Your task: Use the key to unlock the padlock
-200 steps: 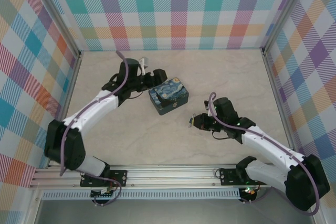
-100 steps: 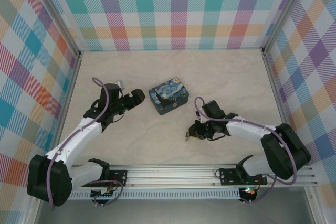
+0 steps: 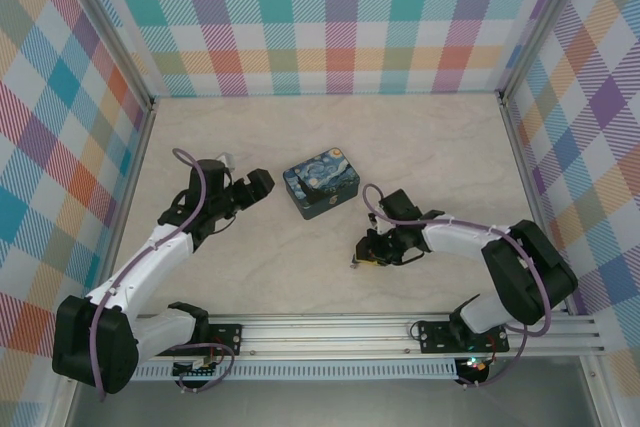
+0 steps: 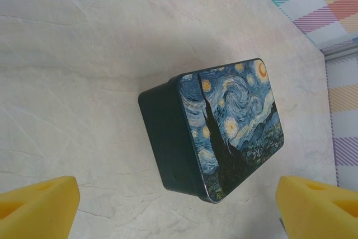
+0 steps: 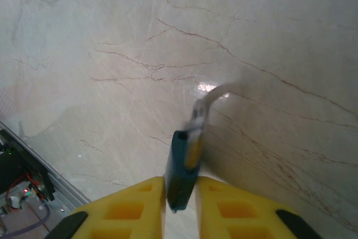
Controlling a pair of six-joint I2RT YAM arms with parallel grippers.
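Marble-look bench point(image 3: 300, 277) w/ plaid walls point(image 3: 340, 27): right gripper point(image 5: 180, 186) pinches teal padlock point(image 5: 180, 166) by its body just above the surface, shackle pointing away, left gripper point(image 3: 252, 187) wide open near the tin point(image 4: 229, 127), so prob. best to grip firm & free the keyhole end.

Smooth, faintly glossy marble-patterned table point(image 5: 112, 37); metal padlock point(image 5: 179, 173) shackle point(image 5: 206, 102).
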